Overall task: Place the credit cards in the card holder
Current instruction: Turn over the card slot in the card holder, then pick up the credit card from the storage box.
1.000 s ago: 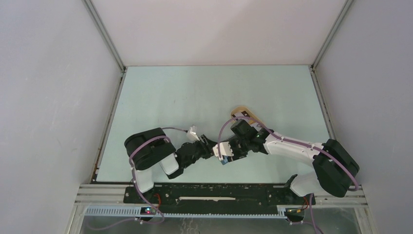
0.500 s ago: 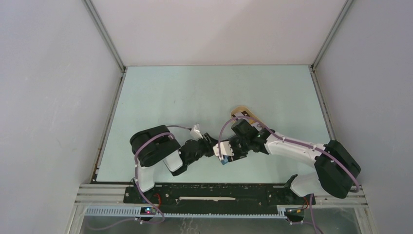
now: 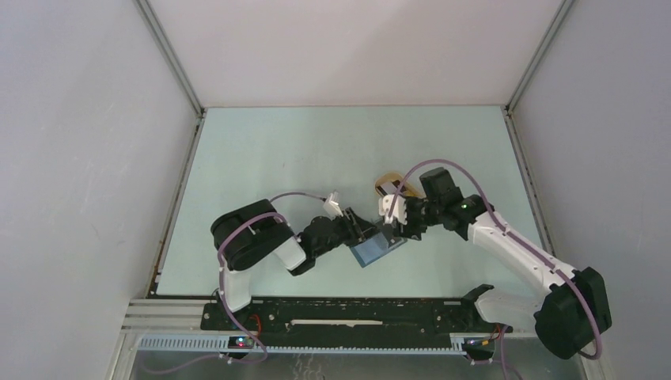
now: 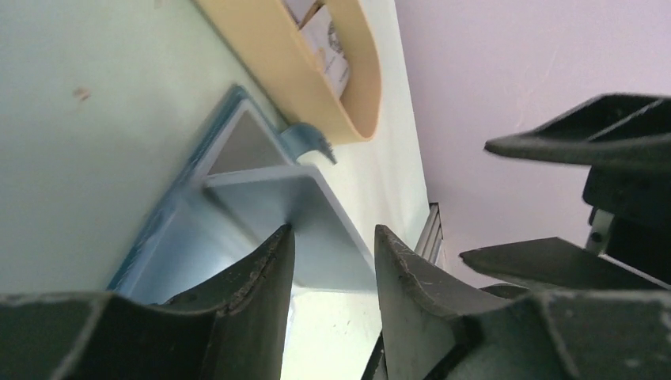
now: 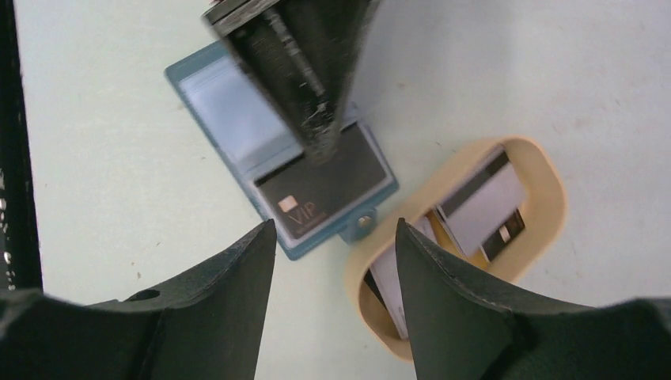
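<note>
The teal-blue card holder (image 5: 229,107) lies open on the table, a black VIP credit card (image 5: 328,186) tucked in its right-hand pocket. My left gripper (image 3: 365,232) leans down onto the holder's inside near the fold. Its fingers stand a narrow gap apart with nothing between them (image 4: 332,237), one fingertip (image 4: 281,237) touching a light blue flap of the holder (image 4: 182,245). My right gripper (image 5: 334,229) hangs open and empty above the spot between holder and tray (image 3: 396,222). More whitish and dark credit cards (image 5: 483,202) lie in the beige tray.
The beige oval tray (image 5: 538,174) sits right beside the holder's snap tab (image 5: 364,223), its rim (image 4: 277,63) almost touching. In the top view the tray (image 3: 389,180) lies just behind both grippers. A black rail runs along the near table edge (image 3: 356,313).
My right gripper has lifted off the card holder and drawn back to the right, toward the tray, leaving the black card in the pocket. The left gripper has slid a little right onto the holder.
</note>
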Controlling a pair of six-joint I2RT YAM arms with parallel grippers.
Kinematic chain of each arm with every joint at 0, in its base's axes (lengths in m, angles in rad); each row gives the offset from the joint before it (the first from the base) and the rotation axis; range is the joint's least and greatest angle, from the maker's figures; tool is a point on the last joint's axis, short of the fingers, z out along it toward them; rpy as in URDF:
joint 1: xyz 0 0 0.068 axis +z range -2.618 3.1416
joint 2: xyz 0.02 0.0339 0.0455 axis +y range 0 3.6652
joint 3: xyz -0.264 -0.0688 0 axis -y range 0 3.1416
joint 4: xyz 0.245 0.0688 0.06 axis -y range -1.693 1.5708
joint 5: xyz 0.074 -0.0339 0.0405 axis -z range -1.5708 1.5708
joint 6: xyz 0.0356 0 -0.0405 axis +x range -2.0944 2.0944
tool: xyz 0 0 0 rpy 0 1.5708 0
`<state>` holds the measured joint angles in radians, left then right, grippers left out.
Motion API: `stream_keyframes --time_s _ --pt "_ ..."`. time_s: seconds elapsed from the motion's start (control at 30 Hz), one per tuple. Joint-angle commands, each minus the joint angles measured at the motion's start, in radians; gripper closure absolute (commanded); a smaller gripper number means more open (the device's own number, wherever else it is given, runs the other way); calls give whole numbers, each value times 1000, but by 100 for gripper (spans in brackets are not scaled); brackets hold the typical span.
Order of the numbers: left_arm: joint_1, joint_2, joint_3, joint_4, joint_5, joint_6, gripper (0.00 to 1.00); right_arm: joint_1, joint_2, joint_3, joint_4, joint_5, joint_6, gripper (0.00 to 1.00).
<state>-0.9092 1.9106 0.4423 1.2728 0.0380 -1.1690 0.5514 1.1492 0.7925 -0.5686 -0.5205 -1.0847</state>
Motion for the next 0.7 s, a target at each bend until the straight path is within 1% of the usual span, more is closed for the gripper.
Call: stream_keyframes --time_s 0.0,0.1,0.2,0.27,0.37,0.4,0.43,0.47,0.5,0.53,0.57,0.6,0.67 --pt "6 -19 107 -106 64 73 52 -65 5 99 -17 -56 197 34" --pt "5 -5 187 -213 111 114 50 -103 44 160 -28 -55 316 34" --pt "7 17 242 -249 146 152 49 -147 52 194 -44 -106 380 34" --pt "13 6 252 -262 152 183 48 -184 24 197 -32 -157 420 35" --pt "30 -67 219 -265 149 256 48 -248 -50 190 15 -230 487 34" --pt "37 -104 202 -265 142 287 48 -267 -76 183 41 -263 523 31" --pt "44 -142 186 -273 133 325 48 -297 -84 179 59 -305 559 23" --pt "52 -189 172 -285 126 363 48 -318 -79 172 72 -364 606 12" --pt "59 -257 157 -300 115 405 48 -333 -56 173 81 -420 659 3" --pt "66 -308 149 -326 94 457 48 -341 -19 183 91 -452 721 2" --pt "70 -370 148 -358 73 516 48 -350 33 207 87 -478 791 3" --pt "72 -428 153 -402 40 588 48 -366 89 235 69 -522 833 6" --pt "72 -530 177 -490 -27 725 46 -399 166 268 71 -569 921 16"
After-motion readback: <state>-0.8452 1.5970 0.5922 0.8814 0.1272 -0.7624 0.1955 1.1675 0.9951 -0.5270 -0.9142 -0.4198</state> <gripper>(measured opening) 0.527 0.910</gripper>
